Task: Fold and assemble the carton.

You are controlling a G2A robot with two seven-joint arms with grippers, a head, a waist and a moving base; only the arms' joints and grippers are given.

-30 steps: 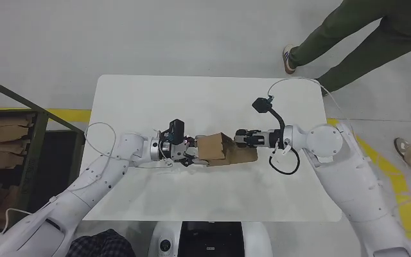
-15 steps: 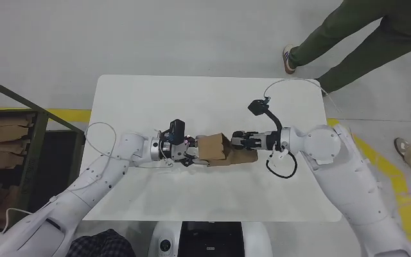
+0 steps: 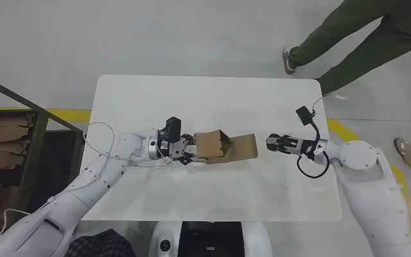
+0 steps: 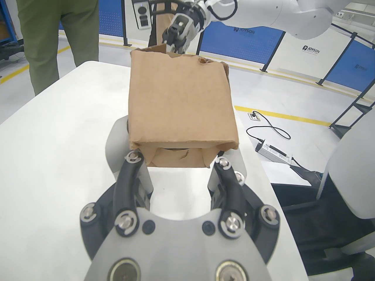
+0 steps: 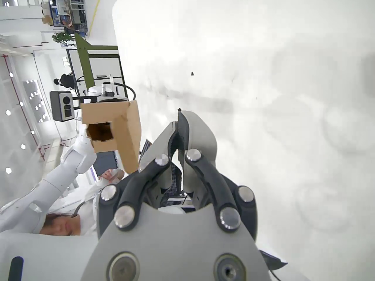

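White worktop (image 3: pixel 192 96) takes up the middle of the scene, on a pale grey floor crossed by a yellow line (image 3: pixel 70 114). We see the carton (image 3: pixel 215 146) at about the centre of the worktop, a little toward the near edge, with its length running left to right. It is held well off the surface.

Our left tool (image 3: pixel 191 153) is at the carton's left end. In the left wrist view this tool (image 4: pixel 175 160) has its fingers (image 4: pixel 133 159) on either side of the carton's (image 4: pixel 181 103) folded-in end, pinching it. The top panel is plain brown, and its far edge is ragged with a small tear (image 4: pixel 201 60).

At the carton's right end a flap (image 3: pixel 244 148) sticks out to the right, lying flat. The right wrist view shows that end open, with a dark hollow (image 5: pixel 99 131) beside the flap (image 5: pixel 129 135).

Our right tool (image 3: pixel 270 142) is just right of the flap, apart from it and pointing at it. In its own view the right tool (image 5: pixel 179 118) has its fingers pressed together with nothing between them, over bare worktop (image 5: pixel 263 59).

Left of the worktop, a green-framed rack (image 3: pixel 29 115) holds flat brown cardboard (image 3: pixel 13 132). Blue barrier panels (image 4: pixel 243 39) stand on the floor beyond the worktop's right end.
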